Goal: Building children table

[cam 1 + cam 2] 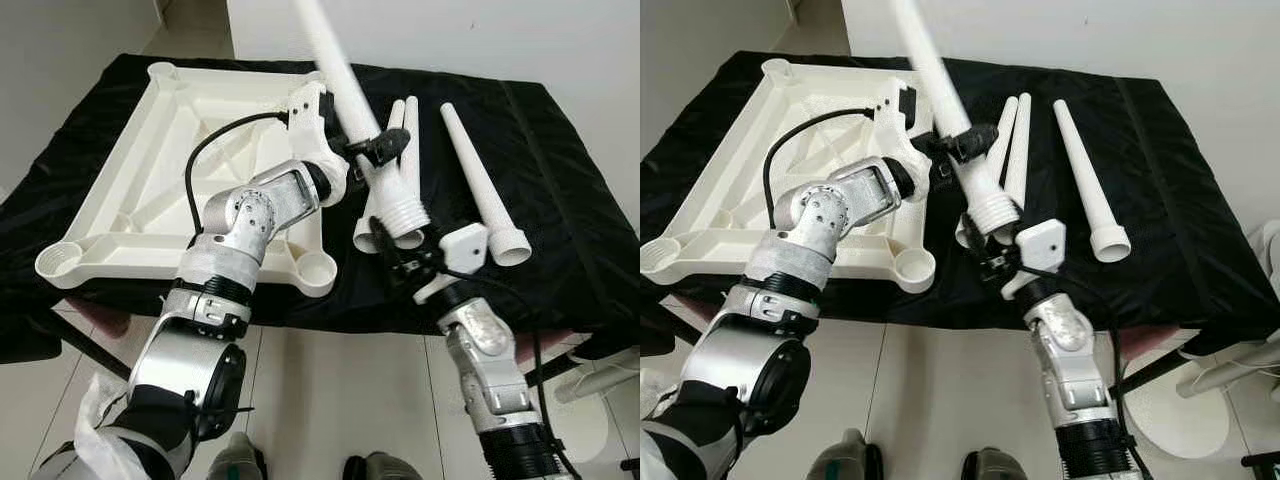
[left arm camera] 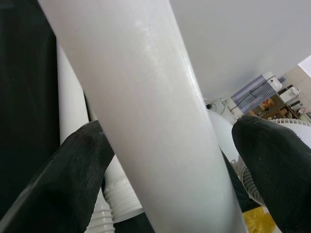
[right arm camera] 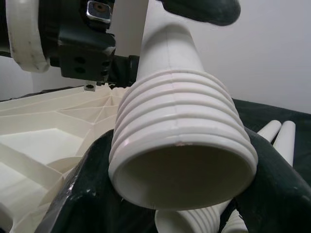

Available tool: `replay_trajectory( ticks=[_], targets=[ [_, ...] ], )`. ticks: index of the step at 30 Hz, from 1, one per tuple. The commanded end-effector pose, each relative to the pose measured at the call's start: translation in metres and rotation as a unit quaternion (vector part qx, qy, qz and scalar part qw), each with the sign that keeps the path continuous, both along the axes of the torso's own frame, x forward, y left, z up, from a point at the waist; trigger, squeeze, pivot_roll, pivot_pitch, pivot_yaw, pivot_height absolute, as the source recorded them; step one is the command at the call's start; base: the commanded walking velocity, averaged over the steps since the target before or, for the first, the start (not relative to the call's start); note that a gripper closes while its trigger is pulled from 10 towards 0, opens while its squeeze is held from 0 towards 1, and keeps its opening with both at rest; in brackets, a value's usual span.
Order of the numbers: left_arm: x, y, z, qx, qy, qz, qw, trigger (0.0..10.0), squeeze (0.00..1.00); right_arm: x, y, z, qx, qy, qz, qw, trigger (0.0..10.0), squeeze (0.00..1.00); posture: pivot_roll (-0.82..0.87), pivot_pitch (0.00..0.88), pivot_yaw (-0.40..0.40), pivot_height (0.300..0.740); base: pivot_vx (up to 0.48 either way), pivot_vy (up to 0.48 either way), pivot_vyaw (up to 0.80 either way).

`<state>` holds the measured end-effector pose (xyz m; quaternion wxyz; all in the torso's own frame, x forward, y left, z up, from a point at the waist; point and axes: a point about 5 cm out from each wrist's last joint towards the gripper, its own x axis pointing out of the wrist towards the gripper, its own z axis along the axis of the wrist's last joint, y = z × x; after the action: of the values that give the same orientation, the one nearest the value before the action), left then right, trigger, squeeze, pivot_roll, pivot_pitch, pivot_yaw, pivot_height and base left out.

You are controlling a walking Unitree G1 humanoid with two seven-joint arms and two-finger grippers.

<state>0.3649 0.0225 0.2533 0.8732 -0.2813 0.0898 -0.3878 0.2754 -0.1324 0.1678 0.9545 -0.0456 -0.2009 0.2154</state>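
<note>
Where the black-draped table (image 1: 560,200) meets its near edge, the right gripper (image 1: 400,255) has its fingers clamped around the threaded end of a raised white leg (image 1: 345,85); farther up the shaft, the left gripper (image 1: 375,148) is open around the same leg, which slants up and away above the table; beneath it two more legs (image 1: 408,140) lie side by side, a fourth leg (image 1: 480,190) lies apart on the right; the upturned white tabletop (image 1: 130,170) rests on the left, sockets at its corners.
</note>
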Motion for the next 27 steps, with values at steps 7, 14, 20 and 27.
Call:
replay_trajectory(
  ticks=[7, 14, 20, 27],
  targets=[
    [0.006, 0.004, 0.023, -0.098, 0.012, -0.088, 0.991, 10.0, 0.00, -0.009, 0.005, -0.007, -0.042, -0.016, 0.021, 0.999, 10.0, 0.00, -0.02, 0.000, 0.009, 0.740, 0.000, 0.000, 0.00],
    [0.018, 0.017, 0.032, -0.127, 0.035, -0.068, 0.989, 10.0, 0.00, -0.019, 0.004, -0.018, -0.063, -0.013, 0.027, 0.998, 10.0, 0.00, -0.01, 0.000, 0.011, 0.740, 0.000, 0.000, 0.00],
    [0.028, 0.028, 0.031, -0.131, 0.060, -0.039, 0.989, 0.0, 0.00, -0.026, 0.003, -0.025, -0.075, -0.007, 0.031, 0.997, 10.0, 0.00, -0.03, 0.000, 0.025, 0.740, 0.000, 0.000, 0.00],
    [0.027, 0.027, 0.032, -0.164, 0.081, -0.059, 0.981, 0.0, 0.00, -0.026, 0.003, -0.028, -0.076, -0.007, 0.029, 0.997, 10.0, 0.00, -0.02, 0.000, 0.023, 0.740, 0.000, 0.000, 0.00]
  ],
)
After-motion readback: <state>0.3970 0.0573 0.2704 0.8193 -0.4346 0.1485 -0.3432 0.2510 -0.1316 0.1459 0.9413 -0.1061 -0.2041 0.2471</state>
